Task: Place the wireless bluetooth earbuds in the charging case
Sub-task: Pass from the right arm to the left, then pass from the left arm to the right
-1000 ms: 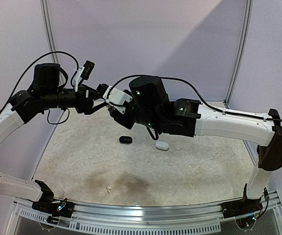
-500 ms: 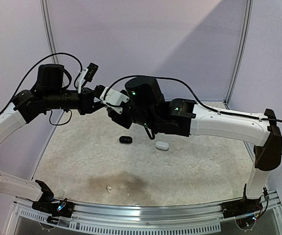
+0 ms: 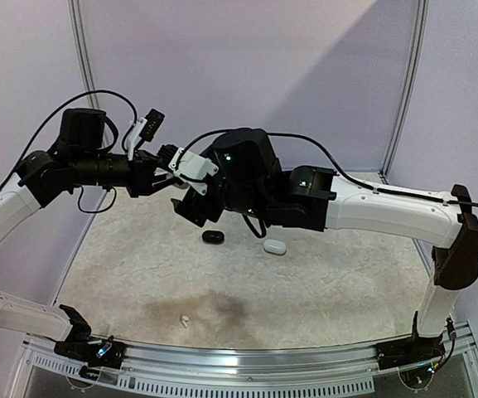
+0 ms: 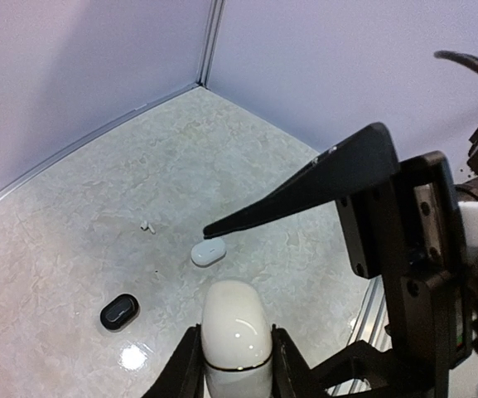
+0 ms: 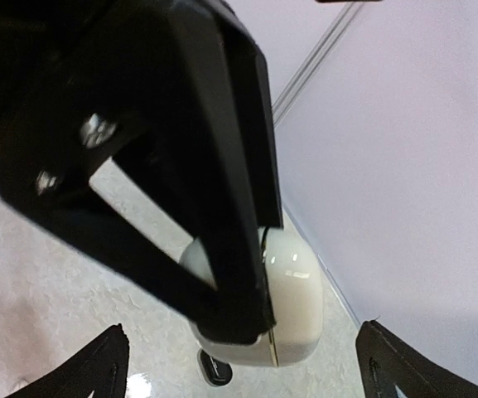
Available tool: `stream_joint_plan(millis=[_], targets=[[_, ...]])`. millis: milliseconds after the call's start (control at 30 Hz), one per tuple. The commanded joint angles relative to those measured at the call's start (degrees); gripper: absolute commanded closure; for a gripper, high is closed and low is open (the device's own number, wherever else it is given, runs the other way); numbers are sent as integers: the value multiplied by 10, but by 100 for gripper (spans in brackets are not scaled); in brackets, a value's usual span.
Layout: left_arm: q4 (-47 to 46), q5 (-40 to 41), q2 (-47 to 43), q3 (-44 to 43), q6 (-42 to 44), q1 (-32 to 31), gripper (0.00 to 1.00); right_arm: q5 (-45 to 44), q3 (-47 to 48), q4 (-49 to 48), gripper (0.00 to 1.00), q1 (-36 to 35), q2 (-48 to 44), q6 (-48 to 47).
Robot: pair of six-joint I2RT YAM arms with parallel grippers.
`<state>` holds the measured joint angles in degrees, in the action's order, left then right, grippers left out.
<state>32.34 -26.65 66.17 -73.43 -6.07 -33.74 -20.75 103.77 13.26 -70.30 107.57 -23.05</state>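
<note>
We hold a closed white case (image 4: 237, 319) aloft in our left gripper (image 4: 235, 352)
Its fingers sit narrowly apart, clamped on the case's sides above the table (image 4: 73, 199); our right gripper (image 5: 245, 365) stands spread wide just beside it, holding nothing. Two tiny white earbuds lie on the table, near a second white case (image 4: 208, 251) and a black case (image 4: 119, 311)

Back wall (image 3: 247, 66): pale lilac panels, diagonal light/shade split, brighter upper L. Metal uprights (image 3: 80, 66) at panel joins, L & R. Surface (image 3: 321, 282): off-white, marbled/crinkly look; dark stain (image 3: 201, 308) nr front centre. Ribbed alu rail (image 3: 247, 363) along near edge. Glare spot (image 4: 131, 358) on surface, left wrist view.
</note>
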Motion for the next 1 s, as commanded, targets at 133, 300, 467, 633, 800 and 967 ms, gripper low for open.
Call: stream_joint_plan(millis=[133, 300, 467, 633, 800, 967], targets=[[-10, -36, -63, 13, -10, 54, 100, 143, -7, 70, 1, 25, -64, 88], [-32, -80, -110, 35, -21, 93, 100, 313, -9, 83, 1, 57, -80, 147], [-79, -154, -164, 75, -34, 103, 100, 426, -36, 4, 3, 72, -94, 222], [-138, -229, -198, 108, -66, 103, 100, 471, -36, -65, 11, 72, -79, 298], [-211, -253, -222, 150, -111, 103, 100, 521, -21, -111, 22, 72, -50, 364], [-238, -266, -235, 173, -128, 101, 100, 534, 4, -116, 27, 60, -26, 403]])
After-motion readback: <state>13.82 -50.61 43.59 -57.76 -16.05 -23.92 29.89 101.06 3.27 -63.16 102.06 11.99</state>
